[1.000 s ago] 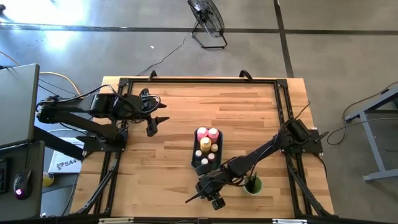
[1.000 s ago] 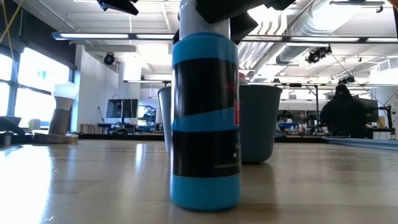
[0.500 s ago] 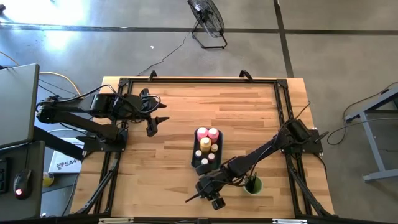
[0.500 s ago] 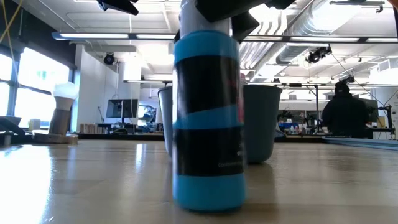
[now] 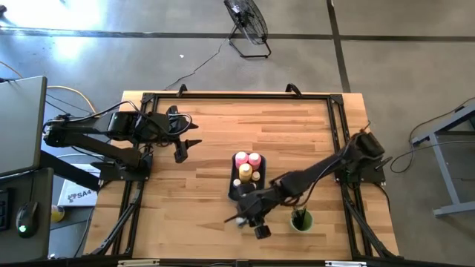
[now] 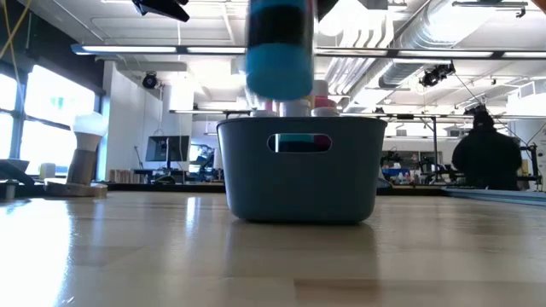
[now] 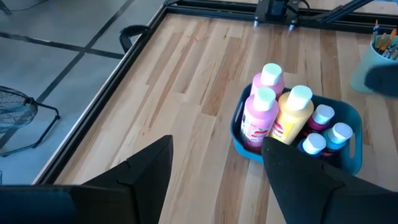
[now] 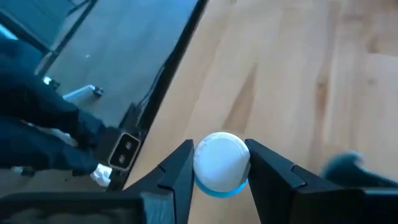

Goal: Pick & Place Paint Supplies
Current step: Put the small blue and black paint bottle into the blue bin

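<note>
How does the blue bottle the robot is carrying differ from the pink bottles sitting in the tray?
The blue bottle hangs in the air, clamped by its white cap in the right gripper; the pink bottles stand upright inside the tray, untouched. The blue bottle has a blue body with a dark label band; the pink bottles are pink with pale labels. The blue one hangs near the tray's end; the pink ones fill the other end. Both have pale caps.

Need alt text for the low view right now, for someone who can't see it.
A blue bottle hangs in the air above a blue-grey tray on the wooden table, its top cut off by the frame. Bottle caps peek over the tray's rim; a person sits far behind.
</note>
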